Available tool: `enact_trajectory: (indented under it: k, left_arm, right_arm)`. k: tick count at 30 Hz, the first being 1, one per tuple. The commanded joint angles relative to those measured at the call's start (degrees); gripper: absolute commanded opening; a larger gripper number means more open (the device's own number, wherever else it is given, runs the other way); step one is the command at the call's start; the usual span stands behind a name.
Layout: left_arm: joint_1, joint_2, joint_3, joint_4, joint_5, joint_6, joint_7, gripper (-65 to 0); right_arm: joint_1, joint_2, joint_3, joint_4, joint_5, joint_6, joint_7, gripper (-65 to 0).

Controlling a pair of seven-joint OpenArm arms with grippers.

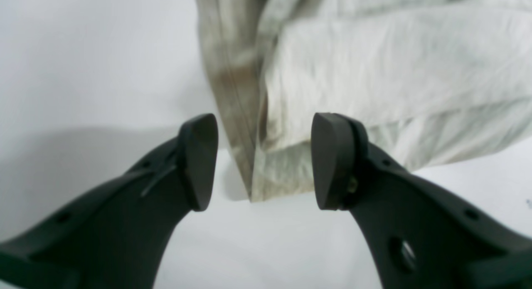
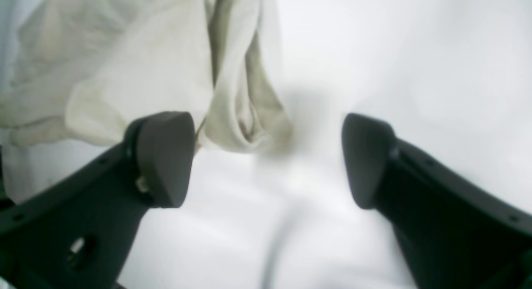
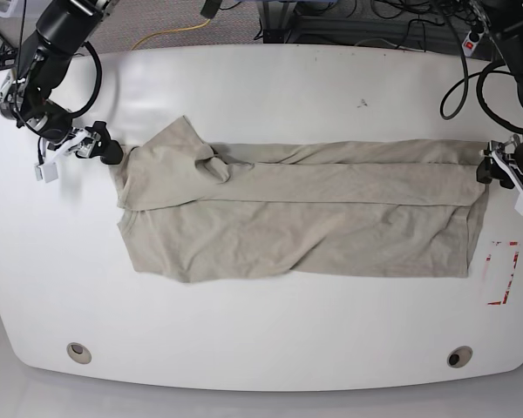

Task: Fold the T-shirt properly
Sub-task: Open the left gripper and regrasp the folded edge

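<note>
My left jaws [image 1: 264, 161] and right jaws [image 2: 268, 160] gape, released, at either end of the shirt [image 3: 296, 209] mid-frame on the table [image 3: 270, 348]. I should move in and down to its ends and close both jaws on them.

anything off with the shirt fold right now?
Yes. The T-shirt is folded lengthwise, but its end by the right gripper is askew: a flap bunches near the collar and the lower corner juts out. Both grippers, the left gripper too, are open.

A white rounded table [image 3: 270, 348] has two round metal grommets [image 3: 79, 353] near its front edge, a red-outlined rectangle marking [image 3: 504, 273] by its right edge.

Cables [image 3: 392, 17] lie beyond its back edge.
</note>
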Motion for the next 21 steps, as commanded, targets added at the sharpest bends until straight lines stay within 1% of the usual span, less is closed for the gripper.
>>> enact_trajectory:
  k: [1, 4, 8, 10, 11, 12, 14, 16, 18, 21]
  left_arm:
    - [0.5, -1.4, 1.1, 1.0, -0.7, 0.0, -4.3, -31.8]
    - [1.8, -1.4, 1.9, 1.1, -0.3, 0.0, -6.9, -31.8]
    - [2.3, -1.2, 2.2, 1.1, 4.3, 0.0, -11.7, -31.8]
    - [2.3, 0.1, 2.3, 1.0, 6.7, 0.0, -13.4, -31.8]
    - [2.2, 0.8, 2.2, 1.0, 7.9, 0.0, -13.8, -31.8]
    - [2.0, 1.5, 2.1, 1.0, 9.7, 0.0, -13.8, -31.8]
    - [2.0, 1.8, 2.1, 0.9, 11.7, 0.0, -13.8, -31.8]
    - [2.1, 2.1, 2.1, 0.8, 14.2, 0.0, -13.8, -31.8]
    - [2.3, 2.3, 2.2, 0.7, 14.8, 0.0, -13.9, -31.8]
    - [2.3, 3.9, 2.2, -0.7, 15.1, 0.0, -13.9, -31.8]
  right_arm:
    - [0.8, -0.6, -0.3, 3.2, -3.3, 0.4, 2.4, -11.9]
    - [1.1, -2.0, -0.3, 4.2, -7.2, 0.4, 3.0, -11.9]
    - [1.3, -3.6, -0.3, 6.4, -13.0, 0.4, 5.5, -12.2]
    - [1.3, -3.9, -0.8, 6.9, -15.0, 0.4, 6.2, -14.9]
    - [1.3, -3.9, -1.5, 6.9, -15.7, 0.4, 6.5, -17.0]
    - [1.3, -3.7, -2.4, 7.0, -16.4, 0.4, 6.7, -20.9]
    - [1.3, -3.8, -3.0, 7.0, -16.8, 0.4, 7.1, -27.0]
    - [1.1, -3.9, -3.5, 7.0, -16.7, 0.4, 8.2, -35.2]
    - [1.1, -3.9, -3.5, 6.8, -16.8, 0.4, 8.8, -41.1]
    - [0.9, -3.9, -3.5, 6.7, -16.8, 0.4, 9.1, -49.0]
